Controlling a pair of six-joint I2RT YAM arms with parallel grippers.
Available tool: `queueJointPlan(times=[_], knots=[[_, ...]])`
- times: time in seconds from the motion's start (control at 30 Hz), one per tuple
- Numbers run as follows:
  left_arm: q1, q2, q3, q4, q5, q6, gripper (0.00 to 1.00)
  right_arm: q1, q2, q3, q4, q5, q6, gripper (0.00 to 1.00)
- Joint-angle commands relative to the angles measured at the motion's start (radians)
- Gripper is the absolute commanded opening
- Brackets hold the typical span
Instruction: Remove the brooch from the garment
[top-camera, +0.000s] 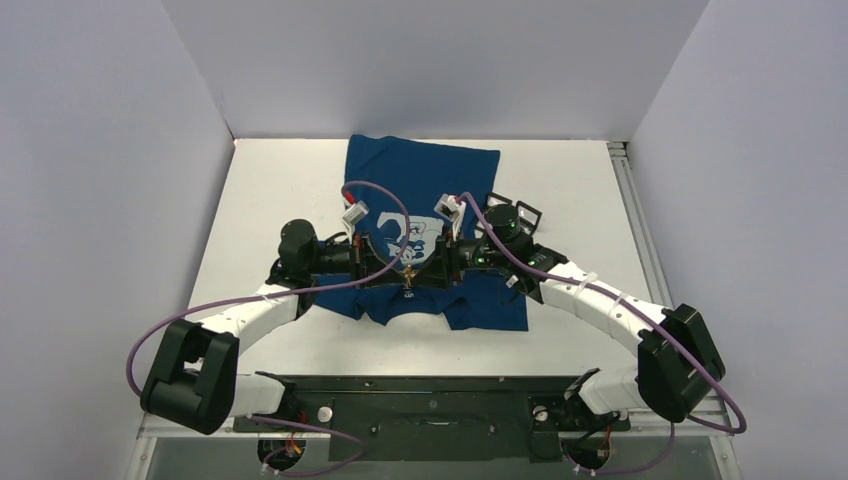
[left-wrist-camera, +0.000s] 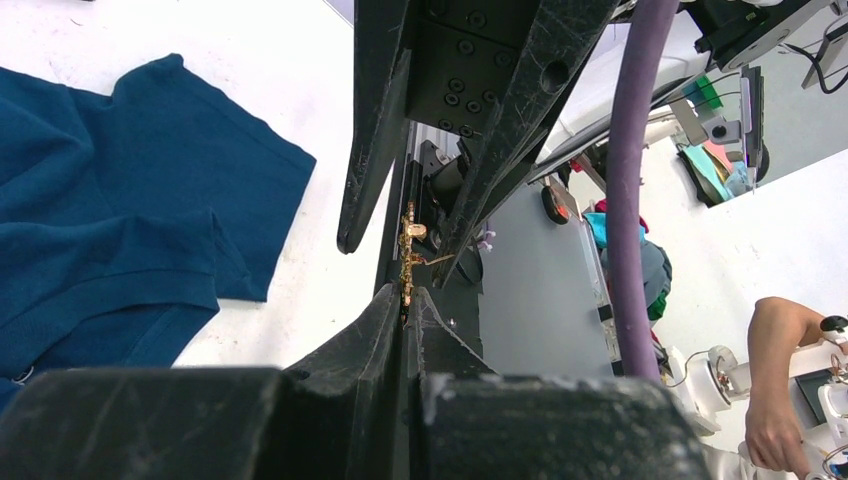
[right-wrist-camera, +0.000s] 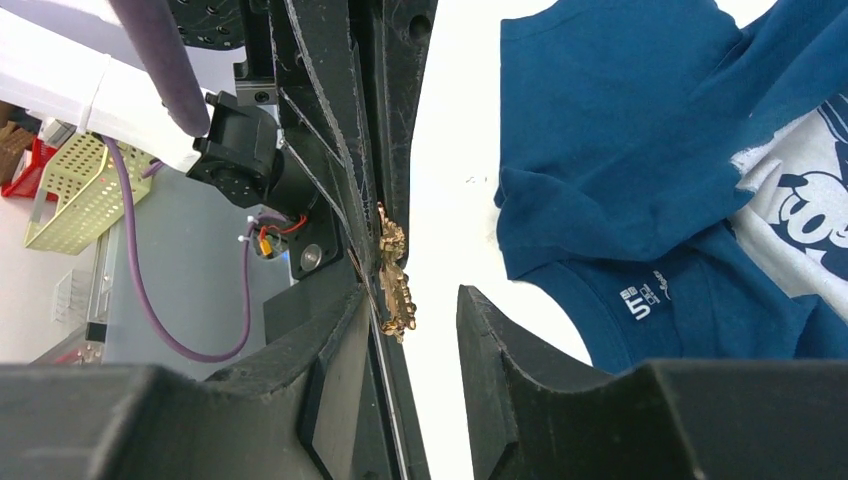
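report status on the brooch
left gripper shut on brooch. right gripper open around it. brooch off the shirt. nothing in the way.

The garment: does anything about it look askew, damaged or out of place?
The garment lies rumpled, and a fold of blue cloth covers part of its pale print. The brooch is off it, held clear of the cloth by the shut left pincer.

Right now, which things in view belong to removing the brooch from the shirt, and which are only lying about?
Belong to the job:
- gold brooch
- dark blue T-shirt
- left gripper, shut on the brooch
- right gripper, open around it

Only lying about, beyond the table:
- yellow basket
- person's arm
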Motion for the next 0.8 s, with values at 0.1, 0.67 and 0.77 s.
queueJointPlan(times=[0.1,0.67,0.77], knots=[[-0.007,-0.006,0.005,0.088,0.014,-0.016,0.0,0.005,0.011,0.043,0.027,0.014,-0.007,0.3],[-0.012,0.002,0.004,0.105,0.012,-0.017,0.0,-0.035,0.042,0.002,0.2,0.003,0.173,0.14],[-0.012,0.004,0.002,0.104,0.009,-0.018,0.0,-0.047,0.045,-0.008,0.212,0.01,0.187,0.1]])
